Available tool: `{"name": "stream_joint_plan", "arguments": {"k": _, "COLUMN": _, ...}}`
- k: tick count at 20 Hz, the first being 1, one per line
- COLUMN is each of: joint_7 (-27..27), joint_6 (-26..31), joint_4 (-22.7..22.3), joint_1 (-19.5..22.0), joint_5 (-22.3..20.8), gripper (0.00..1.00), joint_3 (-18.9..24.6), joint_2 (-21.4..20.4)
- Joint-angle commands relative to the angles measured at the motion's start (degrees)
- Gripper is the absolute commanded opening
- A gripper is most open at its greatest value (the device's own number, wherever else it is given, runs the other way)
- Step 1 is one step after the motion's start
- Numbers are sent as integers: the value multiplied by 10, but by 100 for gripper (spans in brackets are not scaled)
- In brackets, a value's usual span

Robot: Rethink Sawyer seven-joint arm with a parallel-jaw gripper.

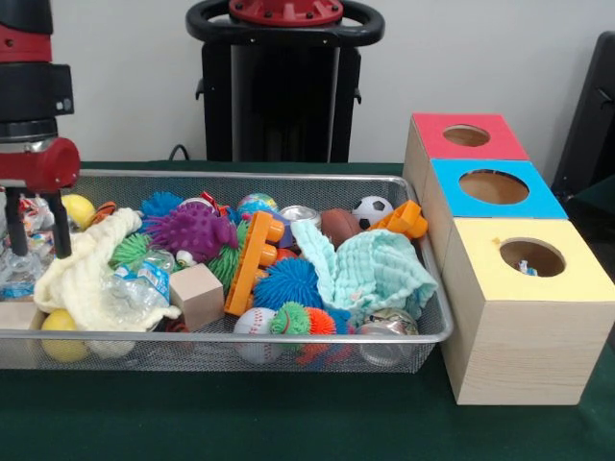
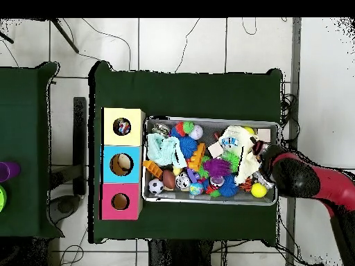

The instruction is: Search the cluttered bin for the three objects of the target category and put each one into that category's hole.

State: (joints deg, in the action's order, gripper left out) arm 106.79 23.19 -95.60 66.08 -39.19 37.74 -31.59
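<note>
Only partly visible, the hand (image 1: 38,226) hangs at the end of the wire bin (image 1: 437,322), its two dark fingers (image 1: 61,229) apart and empty, their tips just above a cream cloth (image 1: 88,279). Its upper arm is cut off. Well away from it stand the red box (image 1: 468,137), blue box (image 1: 495,189) and yellow box (image 1: 530,264); something small and unclear sits inside the yellow one's hole.

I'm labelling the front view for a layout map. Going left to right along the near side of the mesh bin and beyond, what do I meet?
Pale yellow cloth → plain wooden cube → orange plastic ladder-shaped toy → blue spiky rubber ball → mint green cloth → wooden box with yellow top and round hole.
</note>
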Motion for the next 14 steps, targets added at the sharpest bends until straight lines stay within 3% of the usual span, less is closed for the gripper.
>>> {"name": "stream_joint_plan", "arguments": {"k": 1, "joint_7": 13, "joint_6": -16, "joint_4": -56, "joint_1": -9, "joint_5": -31, "gripper": 100, "joint_3": -56, "joint_2": 35}}
{"name": "stream_joint_plan", "arguments": {"k": 14, "joint_7": -3, "joint_6": 14, "joint_4": -69, "joint_1": 40, "joint_5": 38, "gripper": 100, "joint_3": -31, "joint_2": 23}}
